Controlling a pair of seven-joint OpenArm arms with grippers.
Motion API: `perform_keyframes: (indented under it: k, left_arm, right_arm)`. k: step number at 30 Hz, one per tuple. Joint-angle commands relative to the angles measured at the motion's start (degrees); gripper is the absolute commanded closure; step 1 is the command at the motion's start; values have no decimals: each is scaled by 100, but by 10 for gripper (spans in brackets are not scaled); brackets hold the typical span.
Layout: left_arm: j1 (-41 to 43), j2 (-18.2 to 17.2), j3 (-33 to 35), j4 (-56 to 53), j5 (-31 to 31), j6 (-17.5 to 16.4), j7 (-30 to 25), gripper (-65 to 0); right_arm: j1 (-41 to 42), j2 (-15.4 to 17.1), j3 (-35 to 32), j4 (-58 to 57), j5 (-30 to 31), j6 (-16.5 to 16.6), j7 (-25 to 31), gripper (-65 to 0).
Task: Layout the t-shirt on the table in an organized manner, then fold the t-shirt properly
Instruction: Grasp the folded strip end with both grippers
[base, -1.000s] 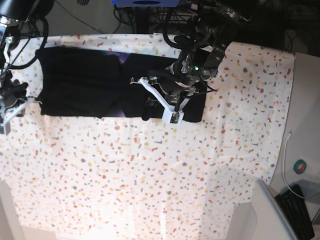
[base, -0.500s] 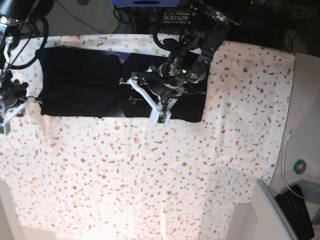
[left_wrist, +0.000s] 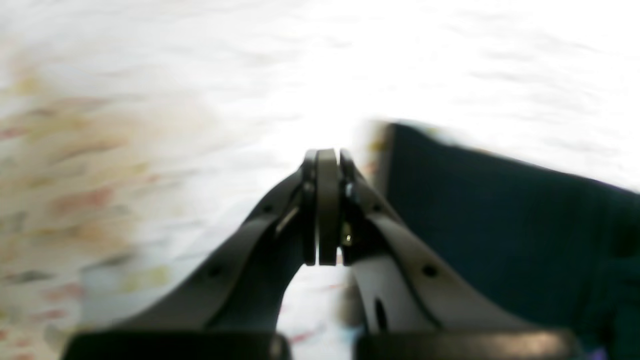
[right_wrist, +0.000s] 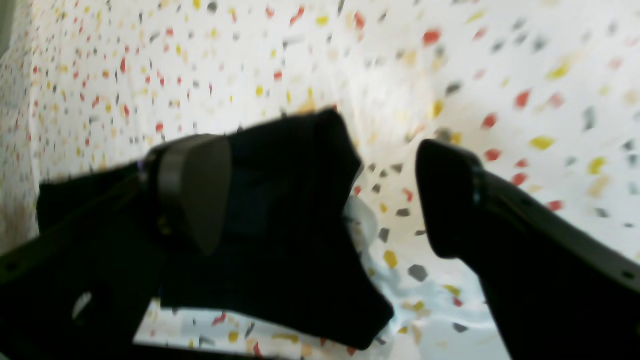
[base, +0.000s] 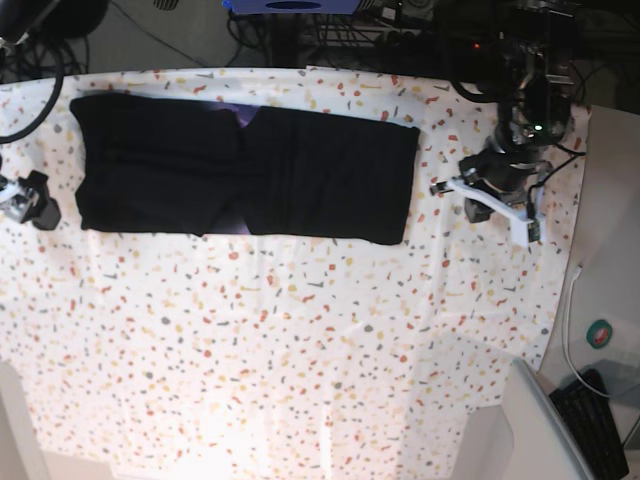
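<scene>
A: How are the jaws set?

B: The left gripper (left_wrist: 327, 210) is seen pressed fully together with nothing between, off the right edge of the large black short-sleeved cloth t-shirt (base: 245, 172). The right gripper (right_wrist: 325, 195) is spread wide; nothing lies between its pads.

A: Where is the shirt laid?

B: It is stretched as a long band along the far edge of the white speckled cloth-covered table (base: 300, 360).

A: How is it judged to handle?

B: Light, soft and limp. It is likely to sag and drag, so its two end corners are best pinched.

A: Is any writing legible?

B: None can be read; only a purple sliver shows at mid-shirt.
</scene>
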Motion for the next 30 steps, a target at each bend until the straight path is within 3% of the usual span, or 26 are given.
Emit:
perform_keyframes:
  k: [1, 4, 8, 11, 17, 20, 26, 30]
  left_arm:
    - [-16, -79, -183, -55, -52, -266, -111, 0]
    - [81, -211, -711, -494, 1, -741, -146, 0]
    - [81, -220, -1106, -890, 1, -1172, -234, 0]
    - [55, -202, -1062, -1136, 9, -1189, -560, 0]
    - [-104, -220, -209, -1611, 62, -1189, -1210, 0]
    - [-236, -123, 81, -1822, 563, -1189, -1430, 0]
    - [-394, 378, 248, -2015, 1548, -1189, -1597, 0]
    - [-464, 598, 256, -2015, 1706, -1189, -1588, 0]
  right_arm:
    - [96, 166, -49, -170, 71, 162, 80, -540]
    - [333, 359, -322, -1022, -122, 461, 80, -510]
    - [421, 438, -436, -1638, -342, 513, 326, -513]
    - [403, 421, -445, -1691, -342, 522, 344, -515]
    - [298, 403, -911, -1866, -298, 636, 379, -515]
    - [245, 377, -1104, -1902, -298, 988, 379, -515]
    - [236, 210, -1122, -1954, -342, 1032, 388, -515]
    - [245, 192, -1122, -1954, -342, 1041, 361, -512]
